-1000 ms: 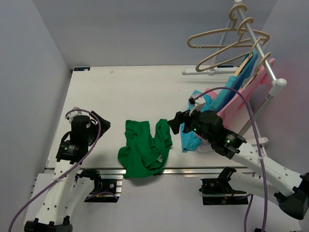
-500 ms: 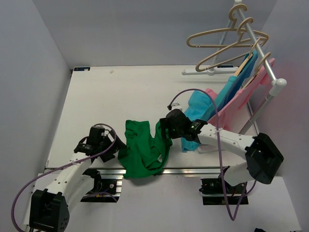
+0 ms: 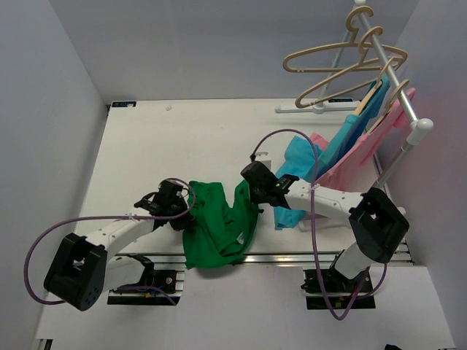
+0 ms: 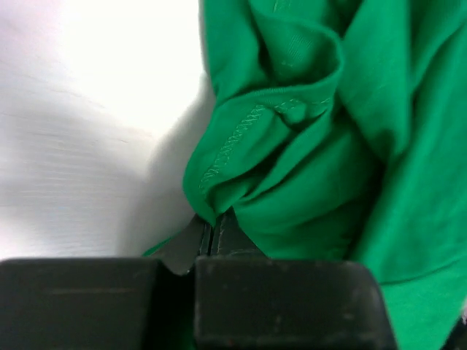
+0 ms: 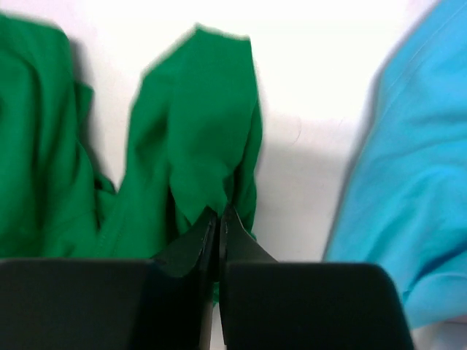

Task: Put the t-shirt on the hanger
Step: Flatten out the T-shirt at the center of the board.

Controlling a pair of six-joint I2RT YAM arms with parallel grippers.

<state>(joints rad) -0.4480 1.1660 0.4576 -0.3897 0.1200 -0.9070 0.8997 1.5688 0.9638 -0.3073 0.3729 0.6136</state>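
Early going! On the desk (image 3: 146, 138), near its front edge, the t-shirt (image 3: 215, 226) lies crumpled, well apart from the hanger (image 3: 319, 50) up on the rack (image 3: 395, 80) at far right (bare, nothing threaded on it). Lifting, spreading and hanging are all left to do. Both arms reach low and inward, one on each side. The left gripper (image 4: 211, 232) pinches the shirt's hem fold, jaws tight. The right gripper (image 5: 219, 217) nips a pointed flap at the opposite edge.
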